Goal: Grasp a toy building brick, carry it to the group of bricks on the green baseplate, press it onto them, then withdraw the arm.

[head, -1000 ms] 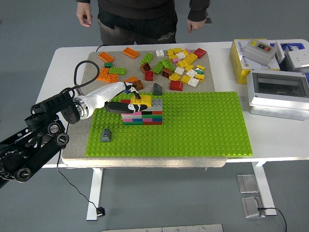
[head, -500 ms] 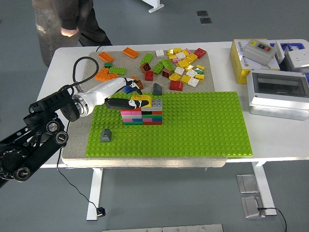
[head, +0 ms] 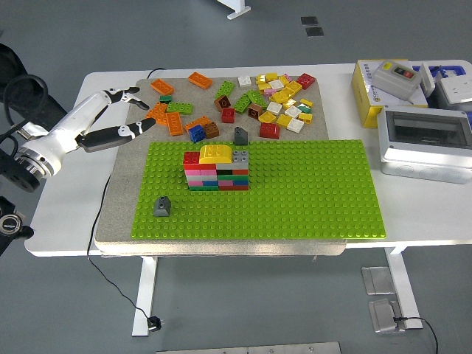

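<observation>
White table, tan mat, green baseplate (head: 310, 192). On it the stack (head: 215, 171) carries a yellow brick (head: 214, 153) on top. Left hand (head: 110, 118) hovers off to the left, fingers apart, empty — a careless swing could scatter loose bricks (head: 273, 96) nearby.

A white table (head: 66, 214) stands on a smooth grey floor (head: 413, 29) under even, soft light. Its white metal legs (head: 144, 295) end in flat feet (head: 383, 295), and a thin black cable (head: 110, 284) trails down to the floor beneath the table.
</observation>
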You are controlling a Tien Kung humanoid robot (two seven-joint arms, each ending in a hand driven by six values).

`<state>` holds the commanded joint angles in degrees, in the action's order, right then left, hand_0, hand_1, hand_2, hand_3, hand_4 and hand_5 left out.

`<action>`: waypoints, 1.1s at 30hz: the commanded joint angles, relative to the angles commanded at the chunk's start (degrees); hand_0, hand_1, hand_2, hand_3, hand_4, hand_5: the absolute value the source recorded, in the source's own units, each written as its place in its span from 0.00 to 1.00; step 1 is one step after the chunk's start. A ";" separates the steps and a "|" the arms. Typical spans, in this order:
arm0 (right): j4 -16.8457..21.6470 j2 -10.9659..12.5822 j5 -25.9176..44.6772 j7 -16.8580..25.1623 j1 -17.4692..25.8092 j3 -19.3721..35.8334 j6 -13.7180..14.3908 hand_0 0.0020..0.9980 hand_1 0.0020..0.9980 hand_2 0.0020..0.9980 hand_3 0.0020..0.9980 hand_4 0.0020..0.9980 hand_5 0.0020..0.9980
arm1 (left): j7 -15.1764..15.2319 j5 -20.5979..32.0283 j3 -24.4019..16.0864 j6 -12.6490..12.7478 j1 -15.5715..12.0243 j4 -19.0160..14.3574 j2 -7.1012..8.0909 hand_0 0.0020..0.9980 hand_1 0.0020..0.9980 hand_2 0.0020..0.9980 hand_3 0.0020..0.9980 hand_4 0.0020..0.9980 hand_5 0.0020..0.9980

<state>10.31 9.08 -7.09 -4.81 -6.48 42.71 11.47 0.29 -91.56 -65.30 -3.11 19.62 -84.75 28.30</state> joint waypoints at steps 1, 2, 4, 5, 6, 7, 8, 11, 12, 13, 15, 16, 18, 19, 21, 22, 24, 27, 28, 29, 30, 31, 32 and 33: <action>0.00 -0.04 -0.27 -0.09 0.01 0.34 0.03 0.78 0.71 0.75 0.72 0.55 0.87 | 0.84 -0.06 0.21 0.45 -1.28 1.35 -0.28 0.99 0.96 0.96 0.81 0.77 0.62; 0.00 -0.07 -0.47 -0.16 0.02 0.58 0.05 0.78 0.71 0.75 0.73 0.55 0.87 | 1.26 -0.19 0.40 0.68 -2.36 2.48 -0.51 0.99 0.96 0.97 0.85 0.75 0.54; 0.00 -0.13 -0.62 -0.21 0.01 0.77 0.09 0.78 0.71 0.75 0.73 0.55 0.87 | 1.74 -0.75 0.80 1.01 -4.58 4.70 -1.13 0.99 0.96 0.97 0.85 0.75 0.54; 0.00 -0.16 -0.57 -0.21 0.02 0.74 0.09 0.78 0.71 0.75 0.73 0.55 0.87 | 1.88 -1.19 0.87 1.20 -5.49 5.61 -1.42 0.99 0.96 0.97 0.85 0.75 0.54; 0.00 -0.19 -0.45 -0.19 0.04 0.66 0.09 0.78 0.71 0.75 0.73 0.55 0.87 | 1.96 -1.74 0.89 1.41 -6.29 6.42 -1.72 0.99 0.96 0.97 0.85 0.75 0.54; 0.00 -0.23 -0.36 -0.19 0.06 0.57 0.08 0.78 0.71 0.75 0.73 0.55 0.87 | 2.03 -2.16 0.94 1.66 -6.82 6.92 -1.89 0.99 0.96 0.97 0.85 0.75 0.54; 0.00 -0.28 -0.25 -0.20 0.08 0.44 0.07 0.78 0.71 0.75 0.73 0.54 0.87 | 2.17 -2.59 1.09 2.03 -7.25 7.33 -2.00 1.00 0.97 1.00 0.86 0.70 0.44; 0.00 -0.36 -0.45 -0.29 0.09 0.44 0.07 0.78 0.71 0.75 0.73 0.54 0.87 | 2.44 -4.17 2.06 2.94 -7.65 7.82 -2.01 1.00 0.97 1.00 0.86 0.70 0.44; 0.00 -0.37 -0.72 -0.36 0.07 0.62 0.08 0.78 0.71 0.75 0.73 0.54 0.87 | 2.47 -4.91 2.56 3.18 -7.61 7.82 -1.92 1.00 0.97 1.00 0.86 0.70 0.44; 0.00 -0.37 -0.90 -0.42 0.06 0.73 0.09 0.78 0.71 0.75 0.73 0.54 0.87 | 2.52 -5.45 2.96 3.35 -7.57 7.80 -1.85 1.00 0.97 1.00 0.86 0.70 0.44; 0.00 -0.33 -1.30 -0.51 0.01 0.95 0.10 0.78 0.71 0.75 0.73 0.55 0.88 | 2.52 -6.31 3.77 3.61 -7.45 7.83 -1.67 1.00 0.97 1.00 0.86 0.70 0.41; 0.00 -0.30 -1.56 -0.55 -0.02 1.10 0.05 0.78 0.71 0.75 0.73 0.55 0.88 | 2.46 -6.81 4.34 3.77 -7.37 7.98 -1.55 1.00 0.97 1.00 0.86 0.70 0.41; 0.00 -0.27 -1.85 -0.57 -0.10 1.26 -0.18 0.78 0.71 0.75 0.73 0.55 0.88 | 2.33 -7.66 5.40 4.07 -7.23 8.39 -1.35 1.00 0.97 1.00 0.86 0.70 0.41; 0.00 -0.25 -1.88 -0.55 -0.18 1.29 -0.38 0.78 0.71 0.75 0.73 0.55 0.88 | 2.26 -8.51 6.14 4.42 -7.12 8.82 -1.24 1.00 0.97 1.00 0.86 0.70 0.41; 0.00 -0.23 -1.55 -0.46 -0.28 1.09 -0.72 0.78 0.71 0.75 0.74 0.56 0.88 | 2.08 -10.29 7.54 5.28 -6.82 9.71 -1.11 1.00 0.99 1.00 0.84 0.68 0.38; 0.00 -0.23 -1.36 -0.42 -0.30 0.98 -0.84 0.78 0.71 0.75 0.74 0.56 0.88 | 2.02 -11.28 8.21 5.82 -6.64 10.12 -1.05 1.00 0.99 1.00 0.84 0.68 0.38; 0.00 -0.24 -1.29 -0.41 -0.36 0.95 -0.98 0.78 0.71 0.75 0.74 0.56 0.88 | 1.96 -13.42 10.18 7.47 -5.95 11.05 -0.85 1.00 0.99 1.00 0.84 0.68 0.38; 0.00 -0.25 -1.64 -0.48 -0.52 1.11 -1.04 0.79 0.71 0.75 0.74 0.56 0.87 | 1.70 -16.75 13.01 9.35 -4.98 11.87 -0.57 1.00 0.99 1.00 0.85 0.65 0.34; 0.00 -0.24 -1.66 -0.47 -0.54 1.14 -1.05 0.79 0.71 0.75 0.74 0.56 0.87 | 1.63 -17.23 13.56 9.64 -4.69 12.02 -0.53 1.00 0.99 1.00 0.85 0.65 0.34; 0.00 -0.23 -1.64 -0.45 -0.56 1.13 -1.07 0.79 0.71 0.75 0.74 0.56 0.87 | 1.54 -17.47 14.13 9.88 -4.36 12.20 -0.50 1.00 0.99 1.00 0.85 0.65 0.34; 0.00 -0.22 -1.63 -0.43 -0.58 1.14 -1.08 0.79 0.71 0.75 0.74 0.56 0.87 | 1.49 -17.45 14.44 9.98 -4.16 12.32 -0.48 1.00 0.99 1.00 0.85 0.65 0.34; 0.00 -0.21 -1.66 -0.41 -0.61 1.18 -1.09 0.79 0.71 0.75 0.74 0.56 0.87 | 1.43 -17.19 14.94 10.11 -3.86 12.51 -0.47 1.00 0.99 1.00 0.85 0.65 0.34; 0.00 -0.19 -1.66 -0.37 -0.67 1.16 -1.10 0.78 0.71 0.75 0.74 0.56 0.88 | 1.37 -16.92 15.50 10.12 -3.52 12.71 -0.51 1.00 0.99 1.00 0.84 0.65 0.34; 0.00 -0.18 -1.61 -0.34 -0.73 1.11 -1.10 0.78 0.71 0.75 0.74 0.56 0.88 | 1.33 -16.56 15.90 10.09 -3.25 12.85 -0.56 1.00 0.99 1.00 0.84 0.65 0.34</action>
<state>10.31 8.90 -8.70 -5.15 -7.22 43.82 10.37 1.62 -108.12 -49.39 6.97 16.37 -71.90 27.74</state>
